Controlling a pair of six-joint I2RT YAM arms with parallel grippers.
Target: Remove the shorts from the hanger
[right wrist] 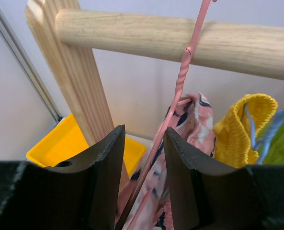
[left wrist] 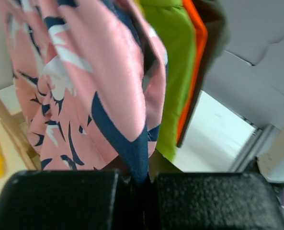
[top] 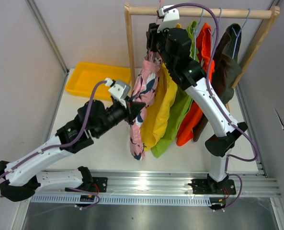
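In the left wrist view, a fold of the pink patterned shorts [left wrist: 84,81] is seen pinched between the closed fingers of the left gripper [left wrist: 142,189]; in the top view this pinch is hidden, and the fingers are only shown meeting the cloth at mid-length. In the right wrist view, the right gripper [right wrist: 144,143] is held parted, with the twisted neck of the pink hanger [right wrist: 180,81] running between its fingers; whether it is touched cannot be told. In the top view, the pink patterned shorts are hung from the wooden rail [top: 199,12], the waist at 12 o'clock of the left gripper and the hem at 6 o'clock. Toward 3 o'clock, the yellow shorts [top: 163,105], lime green shorts [top: 175,115], orange shorts [top: 194,115] and dark olive shorts [top: 228,62] are hung in a row on the same rail. A yellow tray [top: 91,79] is set on the table [top: 108,148] at 10 o'clock of the left gripper.
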